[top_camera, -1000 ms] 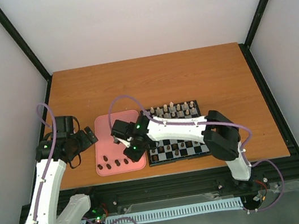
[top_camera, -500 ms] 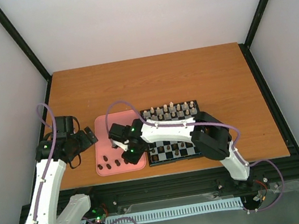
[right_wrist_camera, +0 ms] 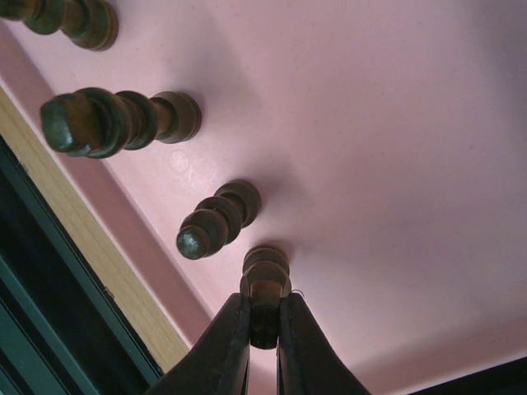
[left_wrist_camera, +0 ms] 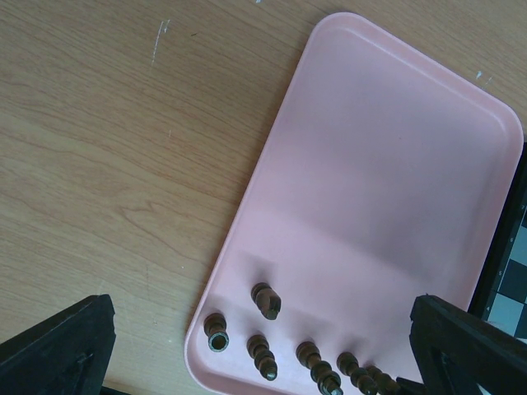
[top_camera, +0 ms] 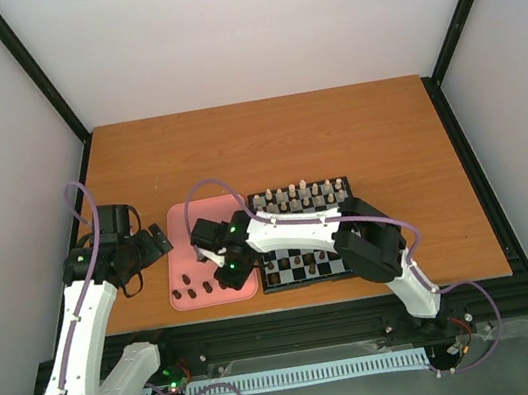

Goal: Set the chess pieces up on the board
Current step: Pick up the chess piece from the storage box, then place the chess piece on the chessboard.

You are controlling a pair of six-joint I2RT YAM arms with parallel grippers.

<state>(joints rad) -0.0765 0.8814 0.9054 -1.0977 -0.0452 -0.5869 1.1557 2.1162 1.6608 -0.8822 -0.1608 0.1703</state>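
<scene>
Several dark brown chess pieces (top_camera: 190, 291) stand in a row at the near end of a pink tray (top_camera: 187, 233). The board (top_camera: 299, 255) lies right of the tray, with a few dark pieces (top_camera: 309, 269) on its near rows. My right gripper (right_wrist_camera: 263, 329) is down at the tray's near right corner (top_camera: 228, 274). It is shut on the top of one dark piece (right_wrist_camera: 265, 280) that stands on the tray (right_wrist_camera: 395, 164), and another piece (right_wrist_camera: 216, 222) stands just beside it. My left gripper (top_camera: 155, 241) hovers left of the tray, open and empty, its fingers (left_wrist_camera: 58, 346) wide apart.
Cream-white pieces (top_camera: 299, 192) line the board's far row. My right arm lies across the middle of the board. The table's near edge (right_wrist_camera: 90, 271) runs close beside the tray. Bare wood table (left_wrist_camera: 99, 148) lies left of the tray.
My right gripper has moved down the tray toward its near right corner and stands closed on a dark piece. The left arm has not moved.
</scene>
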